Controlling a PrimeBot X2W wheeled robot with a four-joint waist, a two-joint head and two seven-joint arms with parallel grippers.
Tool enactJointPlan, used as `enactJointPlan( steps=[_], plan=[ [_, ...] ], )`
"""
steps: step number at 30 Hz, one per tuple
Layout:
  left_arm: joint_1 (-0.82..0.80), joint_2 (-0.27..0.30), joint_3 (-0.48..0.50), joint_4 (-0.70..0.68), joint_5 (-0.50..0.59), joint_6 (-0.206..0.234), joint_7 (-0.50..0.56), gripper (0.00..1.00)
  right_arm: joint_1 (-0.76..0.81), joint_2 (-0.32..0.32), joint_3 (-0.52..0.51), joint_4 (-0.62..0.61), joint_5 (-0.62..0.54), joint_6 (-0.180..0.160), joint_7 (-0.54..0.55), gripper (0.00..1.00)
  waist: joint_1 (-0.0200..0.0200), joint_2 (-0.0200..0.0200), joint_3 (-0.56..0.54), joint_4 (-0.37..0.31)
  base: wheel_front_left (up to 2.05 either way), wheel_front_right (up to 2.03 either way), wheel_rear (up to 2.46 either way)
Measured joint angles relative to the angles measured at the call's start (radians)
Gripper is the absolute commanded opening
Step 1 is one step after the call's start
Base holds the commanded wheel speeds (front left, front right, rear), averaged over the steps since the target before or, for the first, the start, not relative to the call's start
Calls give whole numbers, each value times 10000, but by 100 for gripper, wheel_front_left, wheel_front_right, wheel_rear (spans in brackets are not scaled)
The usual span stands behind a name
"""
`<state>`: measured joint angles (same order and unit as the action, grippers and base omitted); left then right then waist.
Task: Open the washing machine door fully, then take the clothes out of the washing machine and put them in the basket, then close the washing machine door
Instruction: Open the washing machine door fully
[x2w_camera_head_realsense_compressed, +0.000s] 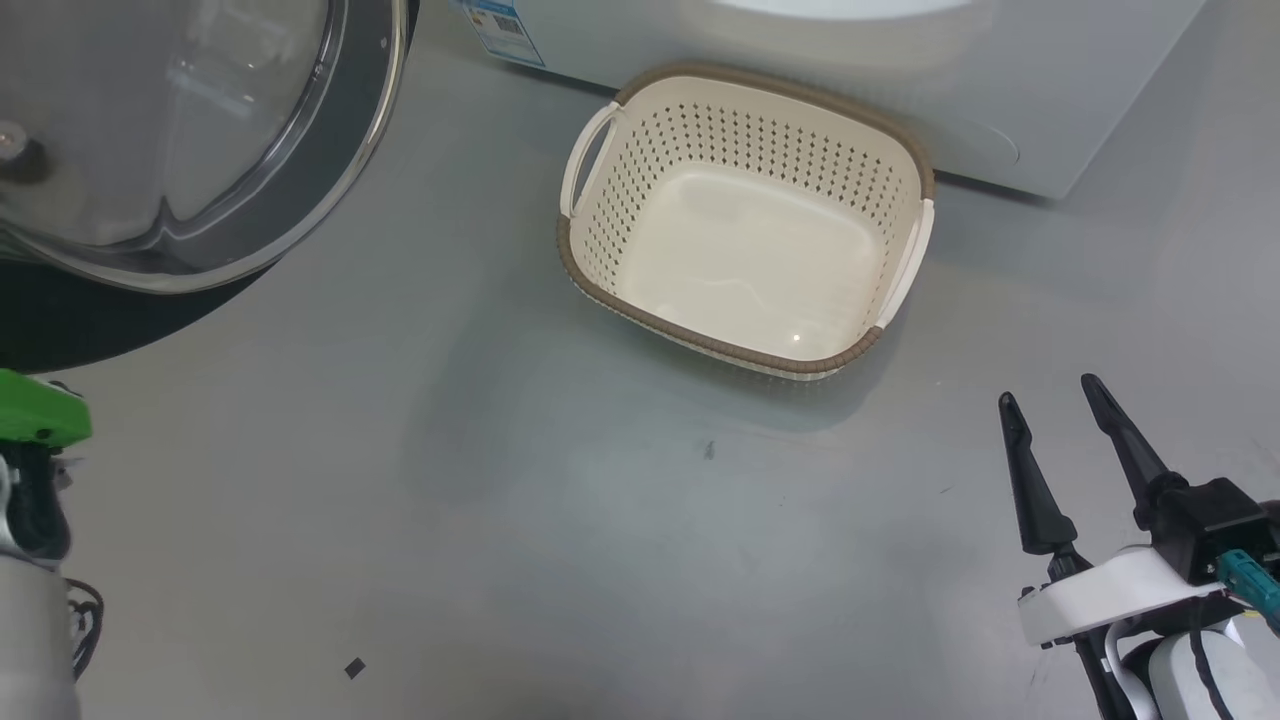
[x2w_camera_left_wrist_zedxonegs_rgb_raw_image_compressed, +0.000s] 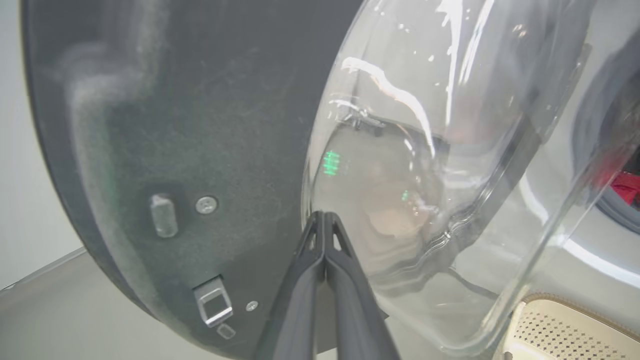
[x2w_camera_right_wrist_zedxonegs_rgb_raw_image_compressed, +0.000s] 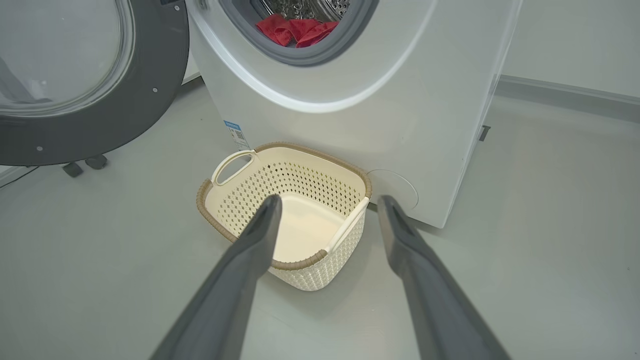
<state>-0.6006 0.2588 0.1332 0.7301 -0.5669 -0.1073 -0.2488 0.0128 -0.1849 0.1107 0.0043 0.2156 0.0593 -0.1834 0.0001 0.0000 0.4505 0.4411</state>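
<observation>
Now left jaws closed by door (x2w_camera_left_wrist_zedxonegs_rgb_raw_image_compressed: 150, 125) glass; right jaws spread, floor (x2w_camera_right_wrist_zedxonegs_rgb_raw_image_compressed: 325, 320) before basket (x2w_camera_right_wrist_zedxonegs_rgb_raw_image_compressed: 285, 148).

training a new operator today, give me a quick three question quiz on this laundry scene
1. True or false: the basket is empty.
2. Where are the clothes? A: in the drum of the washing machine; B: in the basket; C: on the floor.
3. Fill in the blank: the right fingers stand ___, holding nothing.
Key: 1 true; 2 A; 3 open.
</observation>
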Motion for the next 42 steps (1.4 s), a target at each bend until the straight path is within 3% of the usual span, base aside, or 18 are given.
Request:
enactJointPlan(
  steps=[7, 22, 42],
  plan=[
    [339, -491, -562, -437, 311, -88, -4, 0, -14, 221, 132, 435, 157, 10, -276, 100, 0, 0, -722, -96, 0, 0, 0],
    [2289, -792, -1398, -1743, 1151, -134, -33, 0, -41, 717, 73, 1114, 384, 10, -525, 100, -1, 0, -2478, -703, 0, 0, 0],
    [5138, -1446, -1912, -4000, 1749, -138, -33, 0, 384, 888, -244, 1028, 483, -96, -616, 100, 0, 0, -4077, -3217, 0, 0, 0]
  ],
)
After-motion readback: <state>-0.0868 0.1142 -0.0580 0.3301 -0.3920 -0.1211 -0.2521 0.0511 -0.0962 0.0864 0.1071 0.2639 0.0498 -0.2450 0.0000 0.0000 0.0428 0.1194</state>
